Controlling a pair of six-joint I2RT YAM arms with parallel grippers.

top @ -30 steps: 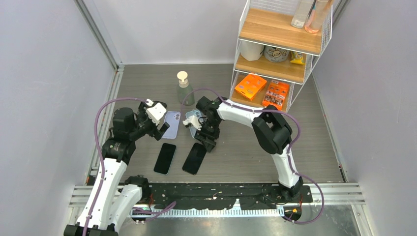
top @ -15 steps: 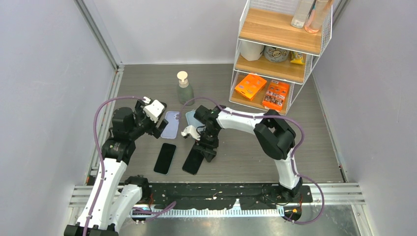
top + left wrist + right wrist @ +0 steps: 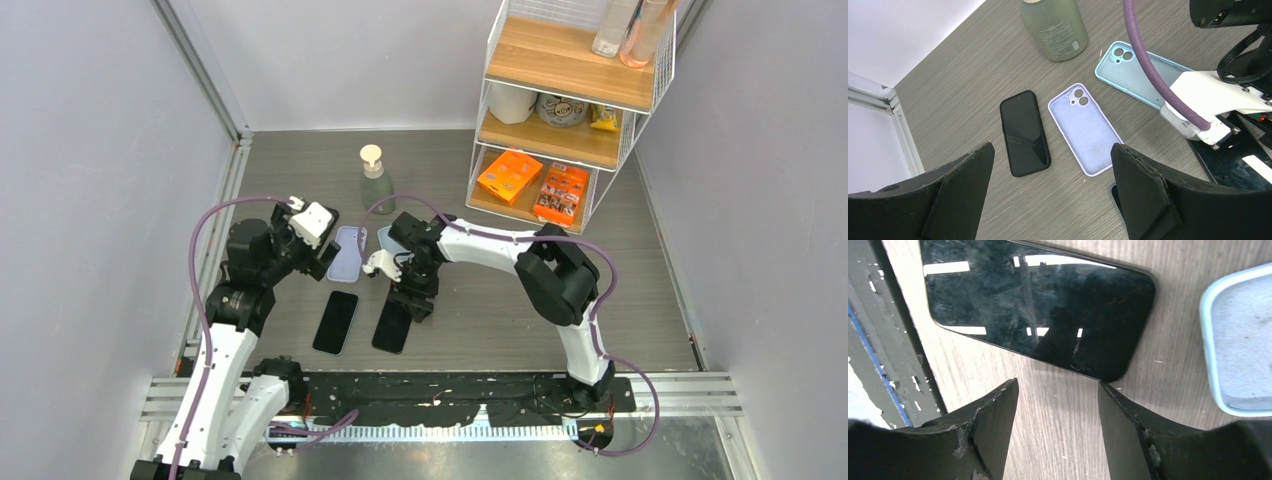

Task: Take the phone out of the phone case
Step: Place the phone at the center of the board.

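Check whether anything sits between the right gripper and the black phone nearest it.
Nothing visible does. The right gripper hangs open over bare table just short of the end of the black phone; the empty blue case lies off to the side, apart from it.

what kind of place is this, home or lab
Likely a robot lab test cell: blank enclosing walls, a left arm and right arm bolted to a base rail, and a wire shelf of props.
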